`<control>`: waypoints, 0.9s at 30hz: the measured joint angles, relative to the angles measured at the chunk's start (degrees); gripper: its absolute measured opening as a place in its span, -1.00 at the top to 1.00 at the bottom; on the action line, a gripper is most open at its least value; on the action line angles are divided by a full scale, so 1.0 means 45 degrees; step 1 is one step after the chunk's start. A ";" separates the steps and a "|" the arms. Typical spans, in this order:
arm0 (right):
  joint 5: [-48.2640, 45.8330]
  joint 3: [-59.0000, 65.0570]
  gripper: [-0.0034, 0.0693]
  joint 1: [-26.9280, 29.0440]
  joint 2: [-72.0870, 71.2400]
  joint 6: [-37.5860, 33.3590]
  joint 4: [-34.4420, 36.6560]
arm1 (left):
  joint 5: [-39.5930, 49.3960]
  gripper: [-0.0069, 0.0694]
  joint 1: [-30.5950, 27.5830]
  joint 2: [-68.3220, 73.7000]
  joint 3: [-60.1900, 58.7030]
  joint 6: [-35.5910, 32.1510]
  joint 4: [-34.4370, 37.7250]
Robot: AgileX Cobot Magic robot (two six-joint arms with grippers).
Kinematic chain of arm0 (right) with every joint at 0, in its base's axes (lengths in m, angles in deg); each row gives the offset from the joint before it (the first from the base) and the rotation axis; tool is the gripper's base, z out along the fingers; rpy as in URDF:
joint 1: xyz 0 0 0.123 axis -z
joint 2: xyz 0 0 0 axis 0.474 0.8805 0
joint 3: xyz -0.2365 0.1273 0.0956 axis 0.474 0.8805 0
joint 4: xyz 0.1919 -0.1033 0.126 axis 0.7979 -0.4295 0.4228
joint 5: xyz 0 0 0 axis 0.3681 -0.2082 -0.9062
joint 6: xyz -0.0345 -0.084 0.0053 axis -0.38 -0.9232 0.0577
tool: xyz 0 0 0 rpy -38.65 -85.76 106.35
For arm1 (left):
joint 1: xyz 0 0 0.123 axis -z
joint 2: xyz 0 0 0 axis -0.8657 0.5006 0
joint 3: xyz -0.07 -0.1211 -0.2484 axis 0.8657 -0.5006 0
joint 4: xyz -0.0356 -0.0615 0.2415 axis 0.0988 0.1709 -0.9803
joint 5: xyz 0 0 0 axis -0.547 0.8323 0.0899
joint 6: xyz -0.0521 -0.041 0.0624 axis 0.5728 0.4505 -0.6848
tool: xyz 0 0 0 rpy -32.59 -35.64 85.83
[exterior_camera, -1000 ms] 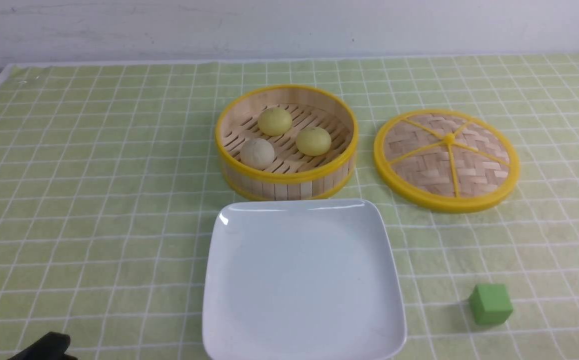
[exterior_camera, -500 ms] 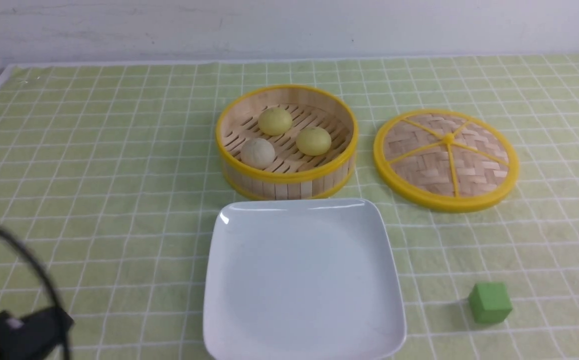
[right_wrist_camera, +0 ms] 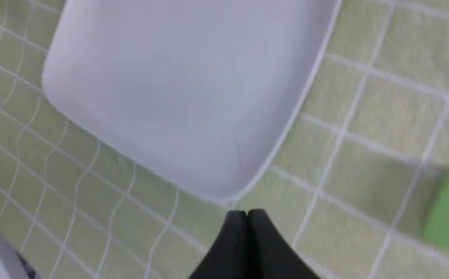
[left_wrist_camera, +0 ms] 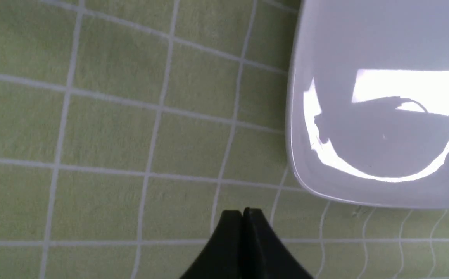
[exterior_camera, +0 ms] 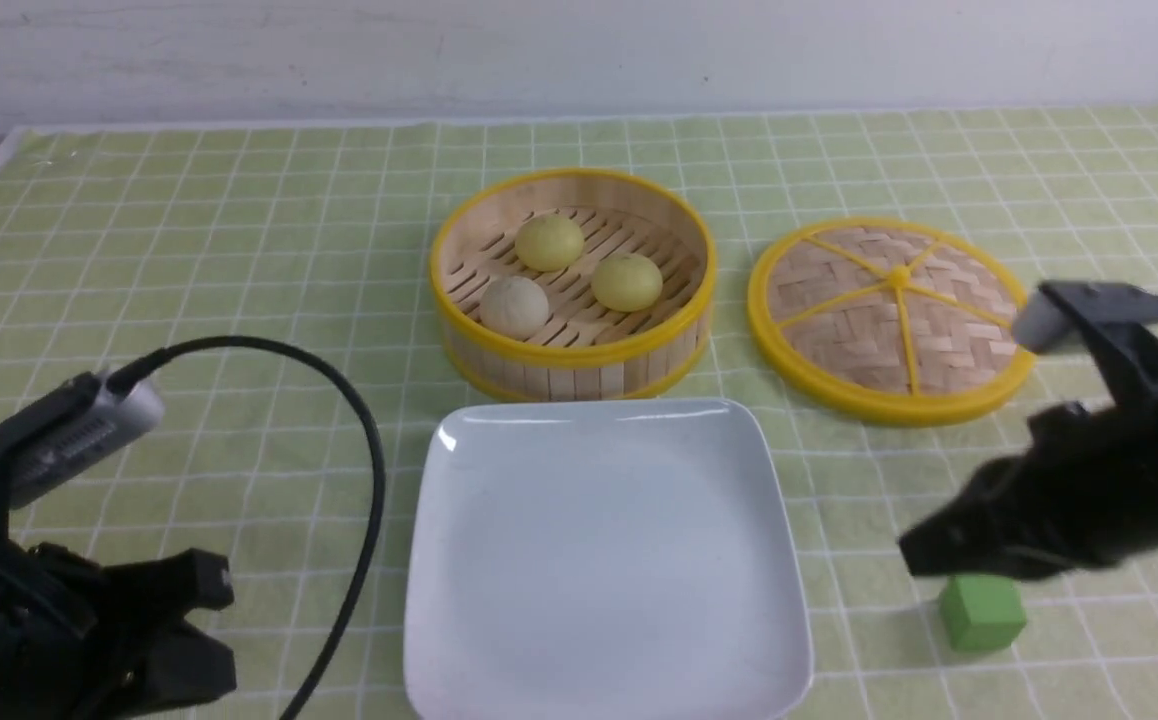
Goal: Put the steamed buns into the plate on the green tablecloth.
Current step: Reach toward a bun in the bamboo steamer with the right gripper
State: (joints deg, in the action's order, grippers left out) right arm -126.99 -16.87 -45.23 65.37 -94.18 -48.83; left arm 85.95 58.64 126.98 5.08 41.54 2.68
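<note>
**Not yet at the buns: both arms flank the plate**

Three steamed buns (exterior_camera: 550,243) sit in the bamboo steamer basket (exterior_camera: 579,365), just behind the white plate (exterior_camera: 599,560) on the green tablecloth (exterior_camera: 239,300). Left gripper (left_wrist_camera: 244,212) and right gripper (right_wrist_camera: 246,212) hover either side of the plate, jaws together, holding nothing. Likely step: first approach. Next, one arm must clear the basket rim, part its jaws and close gently on a bun.

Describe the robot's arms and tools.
Both are matt black. The left arm carries a silver-grey box with a looping black cable; the right arm has a similar grey box. The left tool and right tool taper to black points.
</note>
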 joint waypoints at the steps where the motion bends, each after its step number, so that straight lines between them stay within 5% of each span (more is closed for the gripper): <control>1: 0.0332 -0.0839 0.90 -0.0316 0.0696 -0.0044 -0.0120 | -0.0085 0.77 0.0000 0.0000 0.0026 -0.0012 0.0000; 11: 0.1338 -0.6550 0.56 -0.1657 0.5662 -0.0015 -0.1362 | -0.0430 0.54 0.0000 0.0011 0.0026 -0.0070 0.0000; 18: 0.1452 -1.1784 -0.06 -0.1657 0.9670 0.0739 -0.2492 | -0.0479 0.18 0.0000 0.0011 0.0026 -0.0096 0.0000; 27: 0.2423 -1.3850 -0.16 -0.1657 1.1915 0.0792 -0.3791 | -0.0485 0.09 0.0000 0.0051 0.0026 -0.0096 0.0000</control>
State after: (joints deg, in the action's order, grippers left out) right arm -116.09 -79.20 -52.68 118.99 -90.62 -65.89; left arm 83.77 58.64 127.21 5.20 41.11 2.68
